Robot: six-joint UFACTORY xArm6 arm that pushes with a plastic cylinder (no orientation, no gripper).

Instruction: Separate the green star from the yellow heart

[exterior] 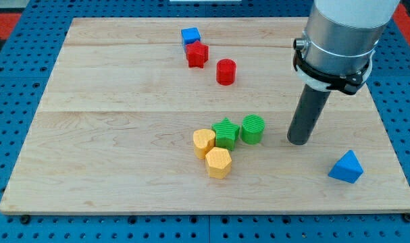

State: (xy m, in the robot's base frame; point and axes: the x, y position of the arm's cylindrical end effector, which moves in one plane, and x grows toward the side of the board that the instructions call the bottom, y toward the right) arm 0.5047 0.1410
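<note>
The wooden board [123,101] is pale, with planked grain, and sits on a blue pegboard surface [9,101] dotted with holes; eight small blocks lie on it, all with a ribbed, printed-looking texture. Furthest to the left among them, in the upper middle of the frame, is one blue cube [190,35] touching a red star [197,55] just below it, and a red cylinder [225,71] stands near them to the right — two reds in all. Lower, around the centre, sits a tight cluster: the yellow heart [204,142] at its left edge, a yellow hexagon [218,162] just below and touching it, the green star [225,133] pressed against the heart's right side, and a green cylinder [252,129] touching the star on the right — two yellows, two greens. Right of the cluster, my tip [298,141] rests on the board just beside the green cylinder with a narrow gap between them; it is a plain dark rod, holding nothing and touching no block. At the lower right lies a second blue piece, a blue pyramid [346,167], well apart from the rest.
</note>
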